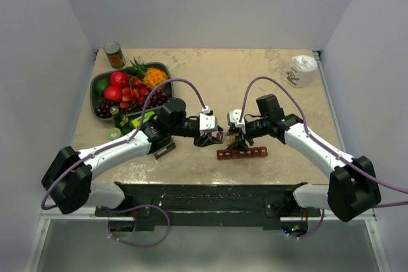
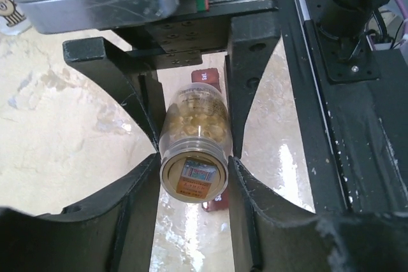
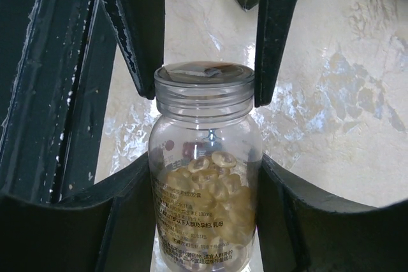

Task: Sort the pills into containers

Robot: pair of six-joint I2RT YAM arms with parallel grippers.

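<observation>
A small clear bottle (image 1: 222, 136) of tan-orange pills hangs between both grippers above the table. My left gripper (image 1: 215, 137) is shut on its capped end (image 2: 194, 176). My right gripper (image 1: 233, 138) is shut around the bottle's body (image 3: 204, 208). The left fingers (image 3: 271, 36) show at the cap in the right wrist view. The pills (image 3: 217, 189) fill the lower half of the bottle. The dark red-brown compartment strip (image 1: 242, 153) lies on the table just in front of the grippers. Bits of the strip (image 2: 205, 76) show behind the bottle.
A grey-green bowl (image 1: 97, 82) of fruit stands at the back left, with a metal can (image 1: 114, 54) behind it. A white cup (image 1: 301, 70) stands at the back right. Small green items (image 1: 115, 133) lie beside the left arm.
</observation>
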